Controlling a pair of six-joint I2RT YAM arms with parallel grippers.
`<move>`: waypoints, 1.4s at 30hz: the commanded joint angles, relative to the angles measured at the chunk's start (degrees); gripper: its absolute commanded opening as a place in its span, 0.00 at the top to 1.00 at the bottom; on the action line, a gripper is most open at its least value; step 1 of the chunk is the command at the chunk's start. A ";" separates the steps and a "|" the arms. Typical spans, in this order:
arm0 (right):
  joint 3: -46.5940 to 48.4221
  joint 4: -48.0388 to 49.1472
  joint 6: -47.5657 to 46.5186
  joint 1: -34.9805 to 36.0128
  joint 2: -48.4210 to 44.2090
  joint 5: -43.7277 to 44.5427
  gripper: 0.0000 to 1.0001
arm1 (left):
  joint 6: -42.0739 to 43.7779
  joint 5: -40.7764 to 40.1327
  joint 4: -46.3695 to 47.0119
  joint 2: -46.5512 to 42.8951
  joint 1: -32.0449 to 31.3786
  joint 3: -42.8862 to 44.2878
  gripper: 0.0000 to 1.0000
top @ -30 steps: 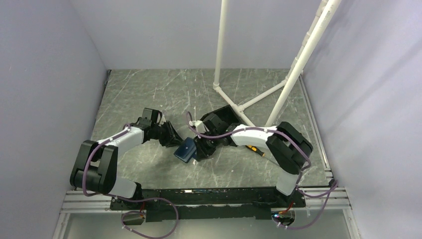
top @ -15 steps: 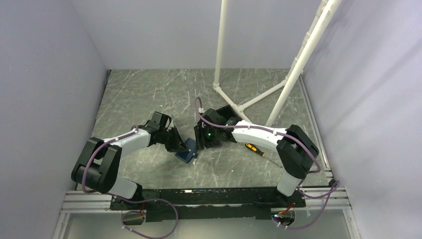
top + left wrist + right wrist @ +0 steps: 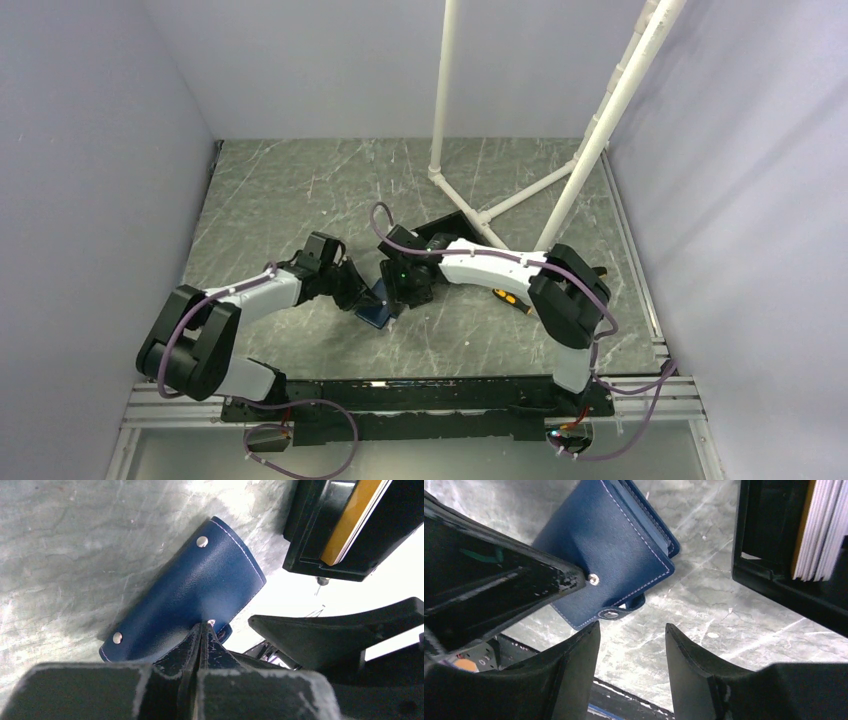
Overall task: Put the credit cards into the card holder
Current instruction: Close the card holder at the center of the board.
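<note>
The dark-blue card holder (image 3: 376, 313) lies on the table between both arms, showing as stitched blue leather with studs (image 3: 200, 587) (image 3: 616, 555). My left gripper (image 3: 204, 625) is shut, its joined tips set against the holder's edge by a stud; nothing shows between the fingers. My right gripper (image 3: 631, 625) is open over bare table just beside the holder's snap tab (image 3: 616, 612), holding nothing. The credit cards stand on edge in a black box: an orange-gold one (image 3: 350, 520) and whitish ones (image 3: 824, 530).
The black open box (image 3: 452, 228) sits just behind the right wrist. An orange-handled screwdriver (image 3: 512, 298) lies to the right under the right arm. White pipe legs (image 3: 500, 205) stand at the back. Purple walls close in on both sides.
My left gripper has closed and slid toward the holder. My right gripper has opened wider and turned beside the holder, which has stayed in place.
</note>
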 commanded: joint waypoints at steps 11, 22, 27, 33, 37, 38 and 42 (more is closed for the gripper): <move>9.90 -8.98 2.77 3.03 6.45 10.71 0.48 | -6.99 -7.85 -7.03 -1.91 -0.88 -7.82 1.00; 6.31 -9.53 4.53 3.36 2.68 11.20 0.63 | -7.28 -7.82 -5.36 -1.62 -0.85 -8.68 1.00; 5.50 -9.02 4.65 3.45 1.30 10.47 0.62 | -6.86 -7.70 -5.23 -1.19 -0.89 -8.47 1.00; 4.66 -8.79 5.11 3.45 0.21 9.43 0.68 | -6.48 -7.93 -5.49 -1.03 -0.88 -8.04 1.00; 3.80 -7.79 5.35 3.45 -0.46 7.79 0.69 | -6.18 -8.25 -5.93 -1.20 -0.89 -7.76 1.00; 3.61 -7.59 5.49 3.45 -0.53 7.55 0.69 | -6.17 -8.25 -5.99 -1.25 -0.89 -7.85 1.00; 2.68 -6.01 5.81 3.40 -1.27 5.94 0.69 | -6.16 -8.42 -6.22 -1.58 -0.89 -7.87 1.00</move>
